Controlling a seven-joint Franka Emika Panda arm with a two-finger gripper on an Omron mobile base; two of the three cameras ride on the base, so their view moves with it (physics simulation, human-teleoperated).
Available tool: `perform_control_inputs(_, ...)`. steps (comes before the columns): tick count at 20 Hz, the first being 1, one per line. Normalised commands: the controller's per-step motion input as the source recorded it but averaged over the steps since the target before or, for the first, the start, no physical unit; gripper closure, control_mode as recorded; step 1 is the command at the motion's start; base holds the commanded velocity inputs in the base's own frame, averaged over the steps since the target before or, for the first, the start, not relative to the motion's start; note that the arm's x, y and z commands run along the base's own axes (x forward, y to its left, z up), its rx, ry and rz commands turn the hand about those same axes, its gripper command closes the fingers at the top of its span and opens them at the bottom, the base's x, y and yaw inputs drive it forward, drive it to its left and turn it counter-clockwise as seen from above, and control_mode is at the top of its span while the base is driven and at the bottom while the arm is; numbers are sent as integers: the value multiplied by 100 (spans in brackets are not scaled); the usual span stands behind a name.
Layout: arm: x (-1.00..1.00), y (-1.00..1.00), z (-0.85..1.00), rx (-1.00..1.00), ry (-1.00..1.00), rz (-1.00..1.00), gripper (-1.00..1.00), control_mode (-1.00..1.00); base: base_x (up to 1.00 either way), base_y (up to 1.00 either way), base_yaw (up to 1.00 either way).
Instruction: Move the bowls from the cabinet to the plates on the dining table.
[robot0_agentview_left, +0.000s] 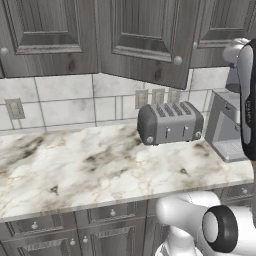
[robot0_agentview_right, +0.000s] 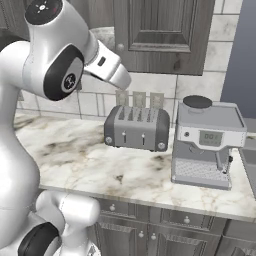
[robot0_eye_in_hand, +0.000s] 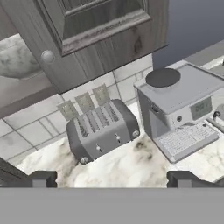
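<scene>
The gripper (robot0_eye_in_hand: 111, 178) is held wide apart, empty, above the toaster (robot0_eye_in_hand: 101, 129); it should be raised squarely toward the bowl (robot0_eye_in_hand: 17, 61) inside the cabinet (robot0_eye_in_hand: 87, 39).

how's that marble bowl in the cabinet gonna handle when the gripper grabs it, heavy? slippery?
Probably heavy for its size: the bowl looks like thick mottled stone. Its rounded, smooth-looking side may slip between the fingertips, so a rim pinch seems safer. Stiff, and likely to chip if knocked against the half-open cabinet door beside it. The gripper stands open, away from it.
</scene>
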Motion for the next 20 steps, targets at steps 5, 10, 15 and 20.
perform_control_inputs(5,3,0,0,35,0,-13,-100,-100,0,0,0)
perform_control_inputs(10,0,0,0,38,0,-4,-100,-100,0,0,0)
perform_control_inputs(15,4,2,0,28,0,0,-100,-100,0,0,0)
perform_control_inputs(20,23,9,-6,25,0,0,-100,-100,0,0,0)
